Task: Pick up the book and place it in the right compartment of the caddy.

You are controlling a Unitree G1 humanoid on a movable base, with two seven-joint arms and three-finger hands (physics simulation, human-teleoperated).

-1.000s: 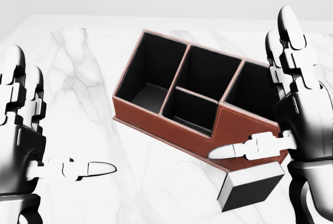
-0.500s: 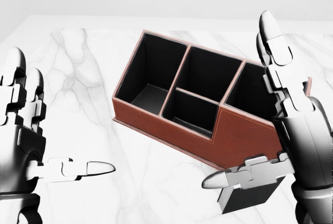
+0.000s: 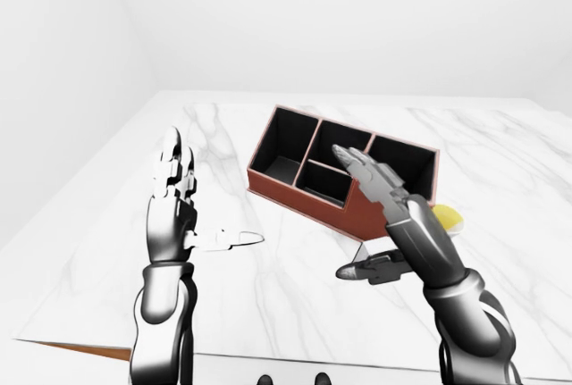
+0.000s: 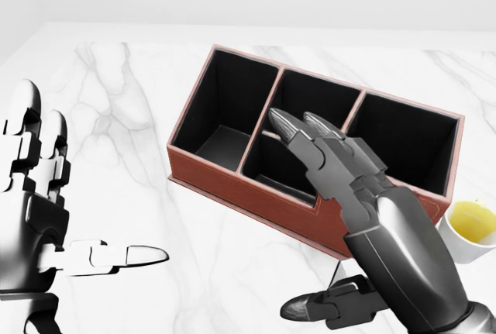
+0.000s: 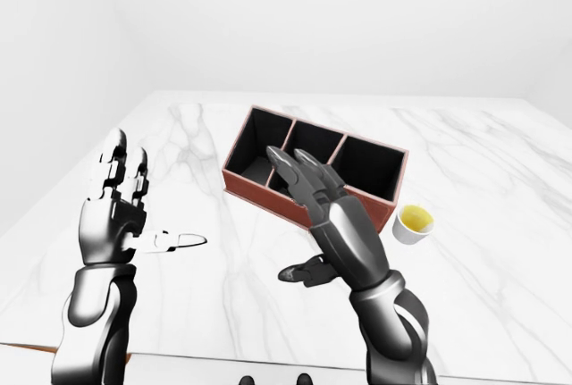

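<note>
Book mostly out of sight — hidden under the spread, empty right hand (image 4: 364,218); caddy (image 4: 232,175) compartments empty, so nothing done yet.

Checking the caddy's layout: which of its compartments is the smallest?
The lower middle one of the caddy, in the head view. It shares the centre section with a second compartment above it; the left and right compartments run the full depth.

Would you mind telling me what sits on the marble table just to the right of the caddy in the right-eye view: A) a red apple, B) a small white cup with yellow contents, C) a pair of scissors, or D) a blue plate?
B: a small white cup holding something yellow stands beside the right end of the caddy.
</note>
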